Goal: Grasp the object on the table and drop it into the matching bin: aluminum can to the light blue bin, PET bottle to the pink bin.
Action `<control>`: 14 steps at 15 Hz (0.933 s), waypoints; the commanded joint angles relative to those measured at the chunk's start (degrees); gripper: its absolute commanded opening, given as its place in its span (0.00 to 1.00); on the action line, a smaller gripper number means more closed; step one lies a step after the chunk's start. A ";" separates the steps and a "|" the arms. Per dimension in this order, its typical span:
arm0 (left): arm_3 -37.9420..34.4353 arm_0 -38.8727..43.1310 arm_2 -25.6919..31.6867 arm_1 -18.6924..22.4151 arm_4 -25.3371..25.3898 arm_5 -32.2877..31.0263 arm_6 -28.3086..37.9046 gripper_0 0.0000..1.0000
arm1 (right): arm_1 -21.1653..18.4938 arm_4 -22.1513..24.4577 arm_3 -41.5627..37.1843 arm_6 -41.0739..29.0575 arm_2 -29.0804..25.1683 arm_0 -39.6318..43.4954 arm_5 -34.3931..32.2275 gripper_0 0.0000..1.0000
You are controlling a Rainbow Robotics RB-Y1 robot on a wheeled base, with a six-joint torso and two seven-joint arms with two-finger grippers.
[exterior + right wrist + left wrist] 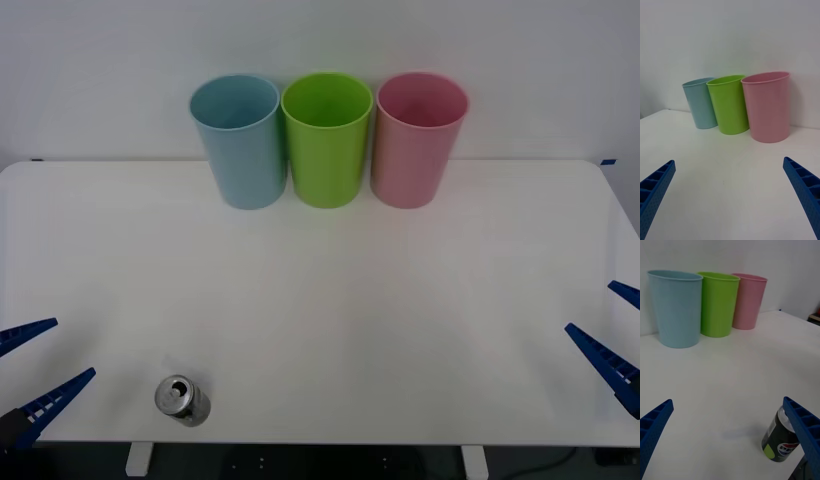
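Standing can (183,400) just beside open left claw (38,366), untouched

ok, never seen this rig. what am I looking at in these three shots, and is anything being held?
It is a two-armed robot at a white table. The front view looks down from above the arms; the other two pictures come from cameras on each wrist, with that arm's blue fingers at the bottom corners.

The left gripper sits at the table's near left edge, open. The right gripper is at the near right edge, also open. Neither holds anything.

A small aluminum can stands upright near the front edge, just beside the left gripper. Along the far edge stand three bins in a row: the light blue bin, a green bin and the pink bin.
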 commanded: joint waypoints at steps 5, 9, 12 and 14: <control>12.57 -2.95 -6.07 7.06 -0.02 -5.38 -15.02 1.00 | 0.00 0.00 0.00 0.00 0.00 0.00 0.00 1.00; 17.32 -4.71 -10.02 8.29 -0.02 -7.14 -21.61 1.00 | 0.00 0.00 0.00 0.00 0.00 0.00 0.00 1.00; 17.76 -4.98 -12.84 8.29 -0.11 -7.14 -22.76 1.00 | 0.00 0.00 0.00 0.00 0.00 0.00 0.00 1.00; 17.93 -5.15 -14.24 8.29 -0.11 -7.14 -22.93 1.00 | 0.00 0.00 0.00 0.00 0.00 0.00 0.00 1.00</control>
